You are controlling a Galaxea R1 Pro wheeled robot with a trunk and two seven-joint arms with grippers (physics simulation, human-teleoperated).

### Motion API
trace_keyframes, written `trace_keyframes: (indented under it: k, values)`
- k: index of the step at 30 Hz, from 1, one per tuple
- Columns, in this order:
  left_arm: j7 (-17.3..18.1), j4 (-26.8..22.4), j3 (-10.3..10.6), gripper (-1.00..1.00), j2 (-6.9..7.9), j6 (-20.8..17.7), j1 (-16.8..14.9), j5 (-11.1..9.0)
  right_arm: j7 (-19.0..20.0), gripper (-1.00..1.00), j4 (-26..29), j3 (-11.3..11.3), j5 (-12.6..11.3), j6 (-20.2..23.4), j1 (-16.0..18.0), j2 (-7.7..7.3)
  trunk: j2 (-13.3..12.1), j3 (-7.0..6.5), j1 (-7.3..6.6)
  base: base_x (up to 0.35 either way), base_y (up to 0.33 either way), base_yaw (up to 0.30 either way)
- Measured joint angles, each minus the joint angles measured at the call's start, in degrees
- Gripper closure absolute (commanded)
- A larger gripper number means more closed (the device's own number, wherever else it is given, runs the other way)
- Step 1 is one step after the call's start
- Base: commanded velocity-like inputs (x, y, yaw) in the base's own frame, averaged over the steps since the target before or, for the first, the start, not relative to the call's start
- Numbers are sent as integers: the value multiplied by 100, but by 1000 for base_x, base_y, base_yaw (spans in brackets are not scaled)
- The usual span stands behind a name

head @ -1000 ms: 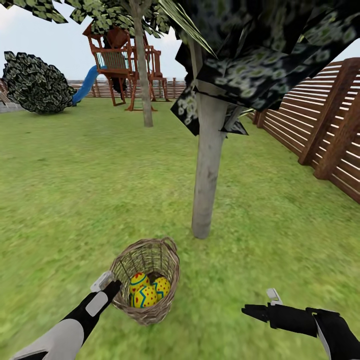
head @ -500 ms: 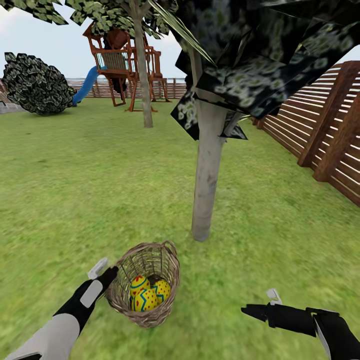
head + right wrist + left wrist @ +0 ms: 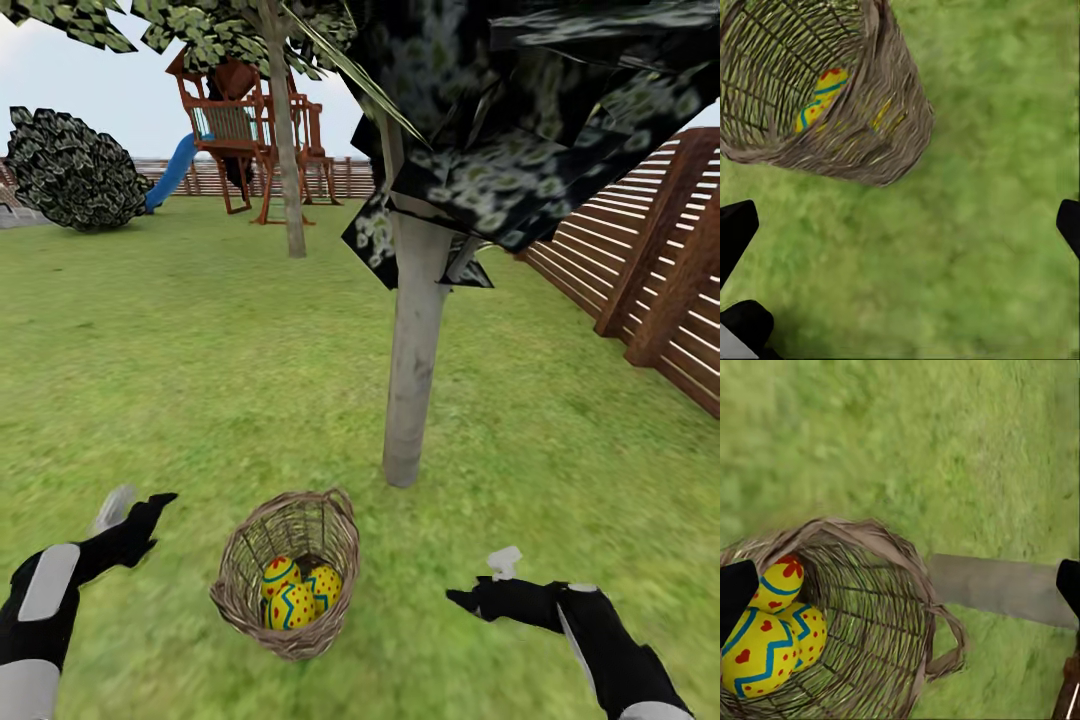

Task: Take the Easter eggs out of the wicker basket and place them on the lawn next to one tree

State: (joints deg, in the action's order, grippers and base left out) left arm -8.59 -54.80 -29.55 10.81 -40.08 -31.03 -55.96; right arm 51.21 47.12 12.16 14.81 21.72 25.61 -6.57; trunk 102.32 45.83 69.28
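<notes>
The wicker basket (image 3: 290, 575) stands on the lawn (image 3: 200, 380) just in front of a pale-trunked tree (image 3: 412, 370). The three Easter eggs (image 3: 295, 598), yellow with red dots and blue zigzags, lie inside it. My left gripper (image 3: 138, 502) hovers open to the basket's left, clear of its rim. To the basket's right my right gripper (image 3: 478, 580) is open and holds nothing. The left wrist view looks into the basket (image 3: 870, 607) at the eggs (image 3: 765, 656), with the trunk (image 3: 997, 585) behind. In the right wrist view the basket (image 3: 870, 127) shows an egg (image 3: 821, 101) through its weave.
A brown slat fence (image 3: 650, 270) runs along the right. Dark foliage (image 3: 520, 110) hangs over the near tree. A second tree trunk (image 3: 285, 150), a play tower (image 3: 245, 130) with a blue slide and a round dark bush (image 3: 75, 180) stand far back.
My left gripper has drawn away leftwards from the basket's rim. The basket now sits a little lower in view. The right gripper has shifted slightly left and up.
</notes>
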Motion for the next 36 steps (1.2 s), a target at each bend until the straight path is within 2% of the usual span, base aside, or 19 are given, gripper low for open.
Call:
trace_keyframes:
  k: [3,4,5,6,7,8,11,13,16,18,19,23,25,32,36]
  values:
    - [172,-85,-42,-100,9,-11,4,-821,-1025,-100,456,-368,43,158,2,407,-120,-53,-66,0,0,0]
    - [200,-99,-48,-100,13,-9,4,-1060,-1394,-100,591,-560,94,271,2,511,-161,-71,-88,0,0,0]
    - [224,-104,-51,-100,16,-7,8,-1316,-1950,-100,822,-906,188,498,2,635,-201,-89,-110,0,0,0]
    - [230,-105,-52,-100,15,-7,9,-1380,-2138,-100,914,-1033,237,584,3,679,-241,-107,-132,0,0,0]
    - [246,-107,-55,-100,7,-6,11,-1491,-2594,-100,1144,-1369,274,825,3,766,-242,-108,-132,0,0,0]
    - [253,-107,-53,-100,-3,-4,12,-1538,-2843,-100,1280,-1571,295,956,2,807,-242,-108,-132,0,0,0]
    - [291,-90,-45,-100,-30,13,9,-1594,-3183,-100,1752,-1945,300,1272,2,900,-242,-108,-132,0,0,0]
    - [305,-78,-43,-100,-36,15,10,-1603,-3239,-100,2005,-2038,300,1483,2,964,-242,-108,-132,0,0,0]
    - [385,-94,-40,-100,-34,-4,12,-1613,-3292,-100,2278,-2134,310,1960,3,1194,-242,-107,-132,0,0,0]
    - [458,-107,-40,-100,-34,-107,13,-1617,-3311,-100,2301,-2194,330,2092,2,1304,-242,-107,-132,0,0,0]
    - [494,-103,-43,-100,-34,-262,13,-1624,-3334,-100,2303,-2319,337,2139,2,1345,-242,-107,-132,0,0,0]
    - [525,-99,-47,-100,-33,-501,14,-1637,-3553,-100,2303,-2682,332,2250,2,1384,-242,-107,-132,0,0,99]
    - [530,-106,-48,-100,-33,-545,14,-1638,-3685,-100,2308,-2795,315,2525,2,1377,-242,-107,-132,0,0,251]
    - [532,-74,-50,-100,-20,-569,14,-1639,-3734,-100,2368,-2853,305,2862,2,1353,-242,-107,-132,0,0,271]
    - [533,-57,-56,-100,-12,-567,14,-1639,-3738,-100,2847,-2855,304,2901,2,1354,-242,-108,-132,0,0,72]
